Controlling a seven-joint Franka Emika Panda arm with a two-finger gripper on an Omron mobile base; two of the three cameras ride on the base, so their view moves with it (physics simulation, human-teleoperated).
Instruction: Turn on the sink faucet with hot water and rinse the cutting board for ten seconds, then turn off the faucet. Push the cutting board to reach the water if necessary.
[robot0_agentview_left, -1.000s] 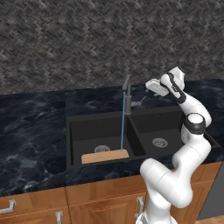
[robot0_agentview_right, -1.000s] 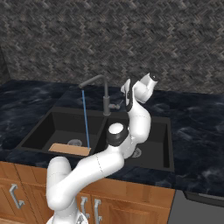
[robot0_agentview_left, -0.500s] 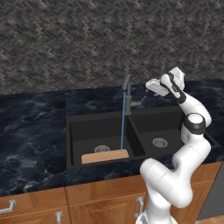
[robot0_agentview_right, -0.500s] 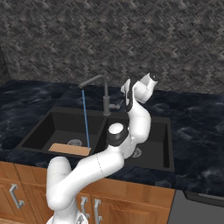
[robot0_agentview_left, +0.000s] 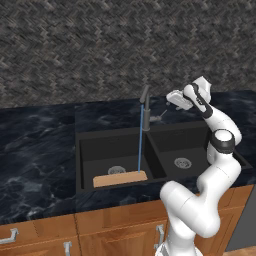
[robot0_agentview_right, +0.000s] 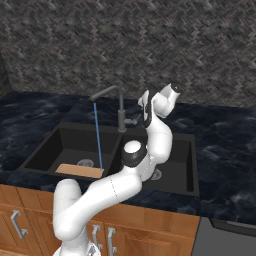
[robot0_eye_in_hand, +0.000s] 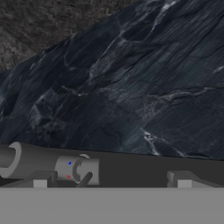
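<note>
The sink faucet (robot0_agentview_left: 145, 108) (robot0_agentview_right: 121, 111) stands behind the divider of the black sink (robot0_agentview_left: 100, 151) (robot0_agentview_right: 57, 148), its spout over the left basin. A thin blue stream of water (robot0_agentview_left: 140, 145) (robot0_agentview_right: 98, 136) falls onto the right end of the tan cutting board (robot0_agentview_left: 120, 178) (robot0_agentview_right: 80, 171), which lies at the front of that basin. My gripper (robot0_agentview_left: 171, 99) (robot0_agentview_right: 143, 105) (robot0_eye_in_hand: 112, 183) hovers open just right of the faucet, above its thin side lever (robot0_agentview_left: 159, 117) (robot0_agentview_right: 132, 120). In the hand view the faucet post (robot0_eye_in_hand: 35, 162) and lever (robot0_eye_in_hand: 85, 179) lie near the left fingertip (robot0_eye_in_hand: 40, 183). Nothing is held.
Dark marble counter (robot0_agentview_left: 35, 145) (robot0_agentview_right: 225, 150) (robot0_eye_in_hand: 131, 87) surrounds the sink, with a stone-patterned wall (robot0_agentview_left: 100, 45) behind. The right basin (robot0_agentview_left: 182, 155) has a silver drain. Wooden cabinet fronts (robot0_agentview_left: 60, 235) run below the counter edge.
</note>
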